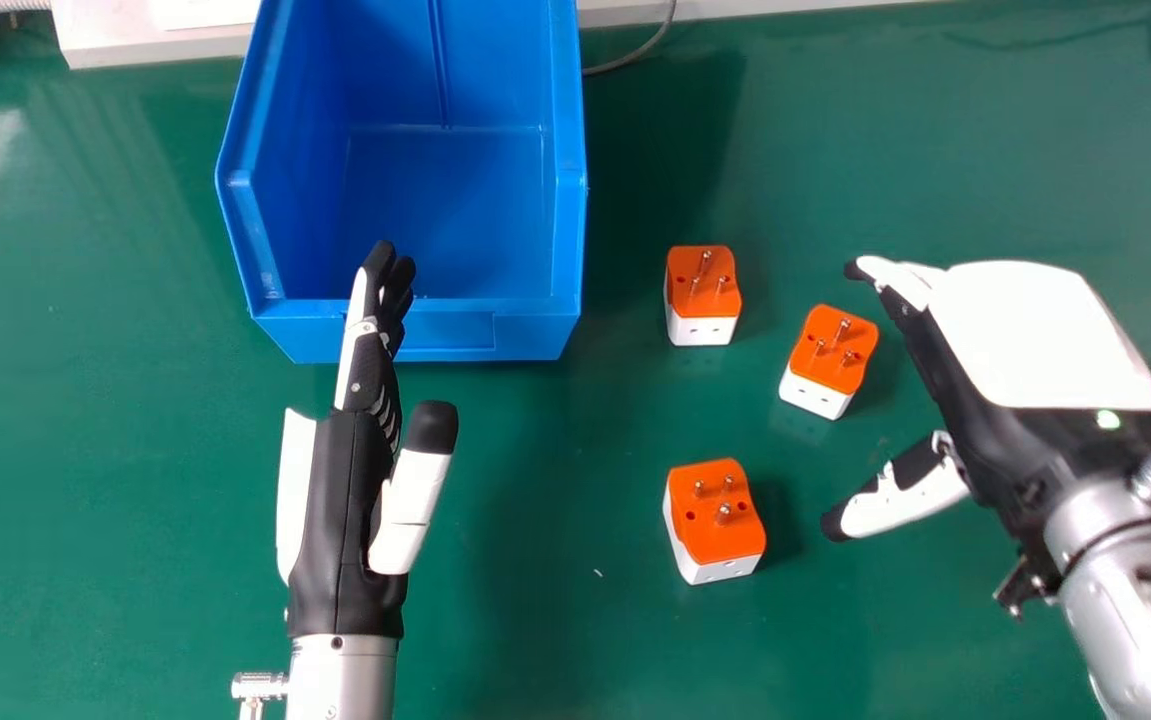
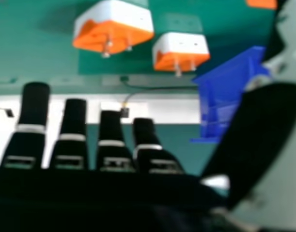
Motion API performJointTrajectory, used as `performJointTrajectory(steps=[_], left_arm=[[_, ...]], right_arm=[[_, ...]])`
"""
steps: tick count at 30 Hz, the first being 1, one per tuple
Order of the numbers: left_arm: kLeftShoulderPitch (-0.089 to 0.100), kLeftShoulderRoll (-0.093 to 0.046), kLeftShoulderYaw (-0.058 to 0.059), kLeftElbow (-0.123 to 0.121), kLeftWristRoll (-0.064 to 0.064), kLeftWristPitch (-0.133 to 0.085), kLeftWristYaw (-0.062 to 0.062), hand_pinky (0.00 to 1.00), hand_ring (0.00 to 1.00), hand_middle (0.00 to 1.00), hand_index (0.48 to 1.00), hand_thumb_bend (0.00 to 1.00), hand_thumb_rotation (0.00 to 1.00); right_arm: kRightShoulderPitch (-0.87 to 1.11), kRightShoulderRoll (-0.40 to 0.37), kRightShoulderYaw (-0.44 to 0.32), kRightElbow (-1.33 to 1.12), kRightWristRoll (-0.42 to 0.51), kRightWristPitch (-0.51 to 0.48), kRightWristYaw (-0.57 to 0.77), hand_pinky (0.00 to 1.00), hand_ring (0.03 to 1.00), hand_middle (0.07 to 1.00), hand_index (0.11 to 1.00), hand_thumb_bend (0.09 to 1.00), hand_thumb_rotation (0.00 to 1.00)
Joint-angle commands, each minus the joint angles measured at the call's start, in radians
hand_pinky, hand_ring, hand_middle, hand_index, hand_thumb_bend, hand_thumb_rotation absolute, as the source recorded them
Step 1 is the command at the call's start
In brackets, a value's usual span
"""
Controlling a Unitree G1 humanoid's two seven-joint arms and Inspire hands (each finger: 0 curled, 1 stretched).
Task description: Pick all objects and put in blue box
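Note:
Three orange and white plug adapters stand on the green table, pins up: one [image 1: 703,295] just right of the box, one [image 1: 829,362] farther right, one [image 1: 715,520] nearer the front. The blue box [image 1: 415,335] has bare floor in view. My left hand [image 1: 345,510] is open, its fingertips over the box's front edge. My right hand [image 1: 1035,340] is open and empty, right of the adapters, thumb pointing toward the nearer one. In the right hand view my right hand [image 2: 111,150] has straight fingers, with two adapters [image 2: 114,29] [image 2: 181,50] and the box [image 2: 220,101] beyond.
A grey cable [image 1: 635,58] runs along the back beside the box. White ledges [image 1: 155,45] border the table's far edge. Green table surface [image 1: 115,450] lies left of my left hand.

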Motion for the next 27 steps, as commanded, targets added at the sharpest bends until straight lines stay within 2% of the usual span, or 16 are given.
performJointTrajectory(steps=[1,8,20,27], left_arm=[[-0.011,-0.001,-0.007,-0.016,0.002,-0.01,-0.003,1.0,0.97,0.97,0.964,0.94,0.96],[-0.011,-0.002,-0.009,-0.018,0.004,-0.014,-0.002,1.0,0.97,0.97,0.963,0.93,0.96],[-0.016,-0.002,-0.008,-0.026,0.002,-0.003,-0.004,1.0,0.97,0.97,0.964,0.93,0.97],[-0.02,-0.002,-0.009,-0.027,-0.002,0.001,-0.007,1.0,0.97,0.97,0.963,0.93,0.97]], right_arm=[[-0.046,-0.017,0.002,0.007,-0.018,0.004,-0.003,0.64,0.823,0.882,0.871,1.0,0.24],[-0.143,-0.048,0.011,0.061,0.006,0.012,0.059,0.65,0.829,0.888,0.873,1.0,0.23],[-0.25,-0.091,0.053,0.165,0.009,0.007,0.08,0.65,0.853,0.903,0.884,0.998,0.24],[-0.318,-0.117,0.081,0.267,0.03,-0.028,0.05,0.68,0.854,0.9,0.872,1.0,0.21]])
